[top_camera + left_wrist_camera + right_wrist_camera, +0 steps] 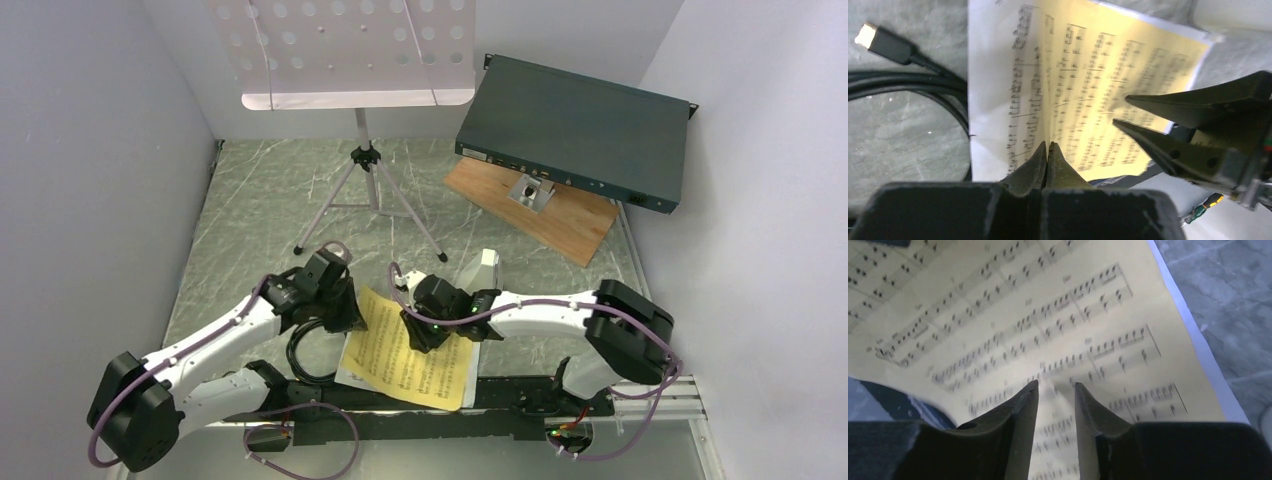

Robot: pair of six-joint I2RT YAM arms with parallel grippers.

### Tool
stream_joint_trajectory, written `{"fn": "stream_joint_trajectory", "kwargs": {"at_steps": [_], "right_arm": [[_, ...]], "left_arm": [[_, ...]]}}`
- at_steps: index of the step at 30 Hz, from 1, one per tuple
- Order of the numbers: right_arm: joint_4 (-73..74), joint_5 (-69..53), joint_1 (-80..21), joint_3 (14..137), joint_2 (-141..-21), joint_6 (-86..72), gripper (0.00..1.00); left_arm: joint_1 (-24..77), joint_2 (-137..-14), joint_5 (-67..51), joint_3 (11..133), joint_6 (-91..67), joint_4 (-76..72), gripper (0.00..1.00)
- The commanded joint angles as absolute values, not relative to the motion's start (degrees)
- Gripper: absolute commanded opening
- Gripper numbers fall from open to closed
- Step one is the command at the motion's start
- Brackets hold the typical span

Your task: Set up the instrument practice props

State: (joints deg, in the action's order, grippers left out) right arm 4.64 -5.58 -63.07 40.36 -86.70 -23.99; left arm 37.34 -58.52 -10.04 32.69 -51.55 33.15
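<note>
The yellow and white sheet-music pages (pixel 410 355) lie at the near middle of the table. My left gripper (pixel 348 312) is shut on their left edge; in the left wrist view the paper (pixel 1088 75) is pinched between the closed fingers (pixel 1048 146). My right gripper (pixel 428 328) is open just above the yellow page (pixel 1048 325), its fingers (pixel 1056 385) apart with paper beneath. It also shows in the left wrist view (pixel 1120 110). The pale grey perforated music stand (pixel 350 50) on its silver tripod (pixel 365 195) stands at the back. The white metronome (pixel 484 268) peeks out behind the right arm.
A coiled black cable (pixel 300 355) lies under my left arm, beside the pages, and shows in the left wrist view (pixel 898 85). A dark-green flat metal box (pixel 580 130) leans on a wooden board (pixel 560 215) at the back right. White walls close in both sides.
</note>
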Motion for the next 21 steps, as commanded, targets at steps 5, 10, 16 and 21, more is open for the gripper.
{"fn": "stream_joint_trajectory", "kwargs": {"at_steps": [5,10,16,21], "right_arm": [[19.80,-4.88,-62.28,54.81,-71.98,-13.77,0.49],[21.91,-10.41,-56.60,63.18,-65.87,-8.40,0.56],[24.01,-15.77,-50.54,68.52,-59.31,-5.28,0.59],[17.00,-26.49,-48.70,64.11,-53.56,-4.56,0.81]], "left_arm": [[37.53,-55.54,-12.35,56.44,-27.56,45.93,0.00],[37.53,-53.83,-27.04,69.05,-4.77,52.40,0.00],[37.48,-50.99,-38.54,76.58,13.22,56.77,0.00],[37.53,-51.28,-46.53,81.49,17.09,57.02,0.00]]}}
